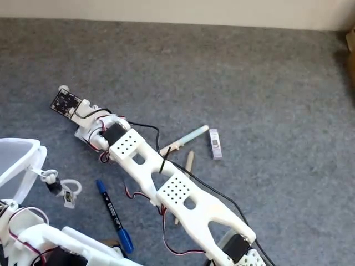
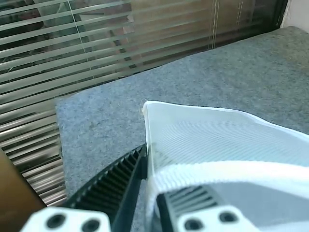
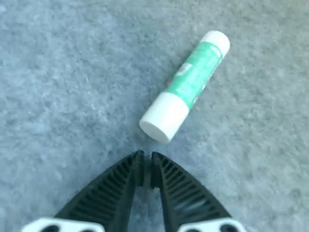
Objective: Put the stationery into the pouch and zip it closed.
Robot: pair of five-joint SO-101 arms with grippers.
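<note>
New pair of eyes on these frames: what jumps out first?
A long white arm stretched diagonally across the grey table. The right gripper, closed and empty, sits just short of a green-and-white glue stick. The left gripper clamps the white mesh pouch at its edge.

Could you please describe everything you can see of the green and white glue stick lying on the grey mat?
The glue stick is a short round tube, seemingly smooth plastic, with a green printed middle and white ends; the nearer white end is larger, like a closed cap. It lies on its side on the grey mat, angled away from the right gripper, whose closed tips sit just short of that end without touching it. Only the mat touches it.
</note>
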